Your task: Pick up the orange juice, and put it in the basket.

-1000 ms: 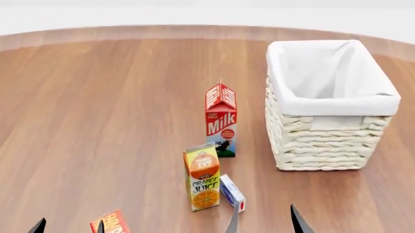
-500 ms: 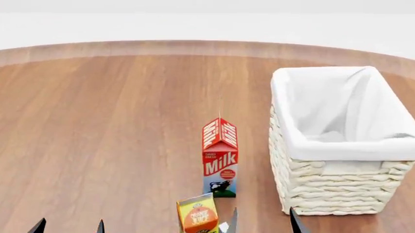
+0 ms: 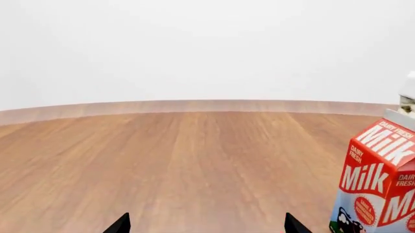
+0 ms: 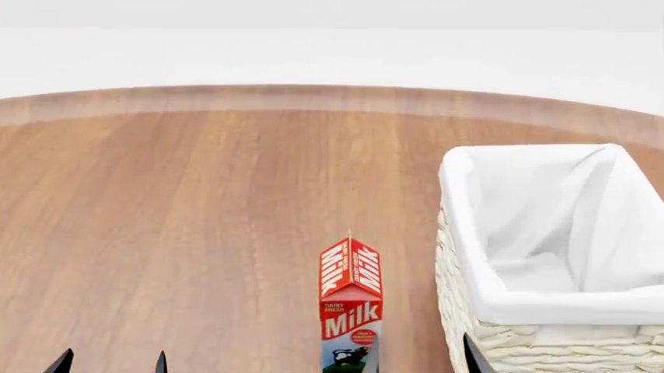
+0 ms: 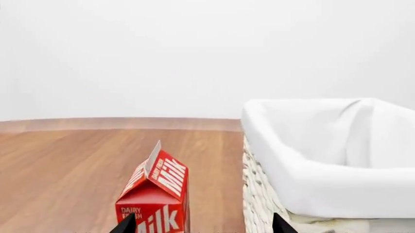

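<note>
The orange juice is out of view in every view. The basket (image 4: 560, 308), cream wicker with a white cloth lining, stands at the right of the head view and is empty as far as I see; it also fills the right wrist view's side as the basket (image 5: 311, 189). Only the fingertips of my left gripper (image 4: 112, 364) and right gripper (image 4: 422, 364) show at the head view's bottom edge, both open with nothing between them. The left gripper (image 3: 205, 228) faces bare table. The right gripper (image 5: 203, 227) faces the gap between the milk carton and the basket.
A red-and-white Milk carton (image 4: 351, 311) stands upright just left of the basket, also seen as the Milk carton (image 3: 379, 184) and the Milk carton (image 5: 154, 199). The round wooden table (image 4: 207, 233) stretches back to a curved far edge with a white wall behind.
The head view has risen: the orange juice and the small boxes near it slid out at the bottom, and the milk and basket sit lower in the picture. The fingertips keep their places.
</note>
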Controlling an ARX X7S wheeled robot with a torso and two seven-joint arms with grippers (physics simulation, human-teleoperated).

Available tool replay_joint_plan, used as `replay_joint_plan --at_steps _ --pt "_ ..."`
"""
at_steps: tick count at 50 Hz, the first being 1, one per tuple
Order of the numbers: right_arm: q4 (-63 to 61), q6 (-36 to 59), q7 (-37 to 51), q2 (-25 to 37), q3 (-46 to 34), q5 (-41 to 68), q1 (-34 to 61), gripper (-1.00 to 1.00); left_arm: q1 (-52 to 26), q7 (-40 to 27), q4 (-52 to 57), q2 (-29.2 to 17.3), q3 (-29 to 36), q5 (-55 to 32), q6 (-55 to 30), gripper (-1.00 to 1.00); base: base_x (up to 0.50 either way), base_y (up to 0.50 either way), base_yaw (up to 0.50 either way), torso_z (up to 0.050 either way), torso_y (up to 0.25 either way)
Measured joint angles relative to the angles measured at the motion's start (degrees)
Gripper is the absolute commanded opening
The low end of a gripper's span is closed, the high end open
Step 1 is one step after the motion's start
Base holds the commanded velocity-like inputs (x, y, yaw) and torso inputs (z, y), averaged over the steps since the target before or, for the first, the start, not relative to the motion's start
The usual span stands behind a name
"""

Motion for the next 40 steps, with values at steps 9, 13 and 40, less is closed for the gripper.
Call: replay_joint_plan --at_steps 9,13,40 --pt "-3.86 2.4 0.07 1.02 -0.82 0.75 -1.58 1.0 -0.02 -0.32 -0.03 -0.28 0.35 -0.28 0.07 1.0 0.0 0.0 0.0 0.0 0.0" --pt "-5.97 3.79 0.04 1.58 -1.2 1.23 -2.49 1.0 -0.03 -0.46 -0.04 -0.39 0.49 -0.4 0.11 1.0 0.0 0.0 0.0 0.0 0.0" --pt "-14.53 4.16 -1.39 4.73 -4.92 2.44 -9.58 1.0 -0.17 -1.34 -0.11 -1.14 1.43 -1.15 0.32 1.0 0.0 0.0 0.0 0.0 0.0"
